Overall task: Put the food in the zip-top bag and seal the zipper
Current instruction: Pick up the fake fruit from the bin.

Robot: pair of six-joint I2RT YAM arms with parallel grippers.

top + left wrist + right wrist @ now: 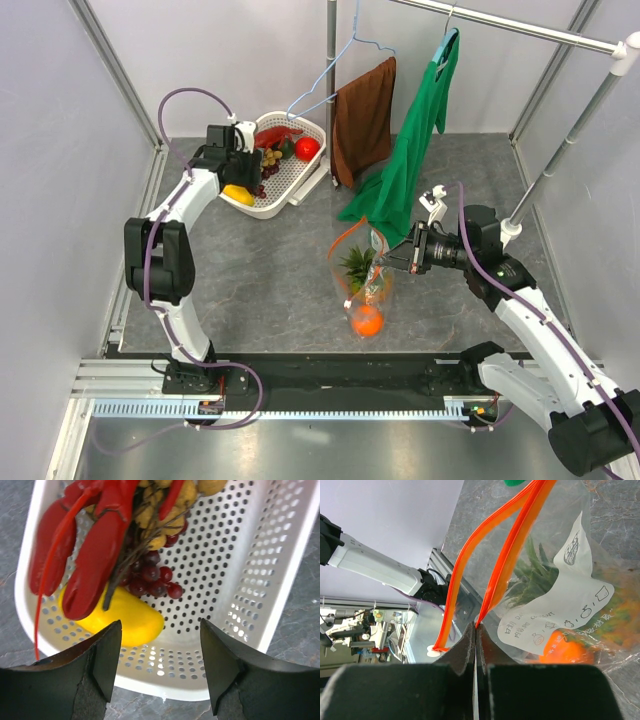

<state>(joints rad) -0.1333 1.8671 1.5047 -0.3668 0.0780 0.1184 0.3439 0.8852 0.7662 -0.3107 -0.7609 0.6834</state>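
Observation:
The clear zip-top bag (362,278) hangs at the table's middle with its mouth open. It holds the orange ball (366,320) and the little pineapple (357,263). My right gripper (386,262) is shut on one side of the red-orange zipper (515,545), close to the white label (560,605). The strip's other side hangs free, down to its whitish end (432,652). My left gripper (160,655) is open and empty above the white mesh basket (165,685). The yellow fruit (127,622) lies in the basket just past the left finger. The tan grape bunch (165,515) lies further in.
The basket (300,180) at the back left also holds a red lobster (90,555), dark red grapes (152,577) and a round red fruit (307,148). A brown towel (362,120) and a green cloth (410,160) hang from a rack behind the bag.

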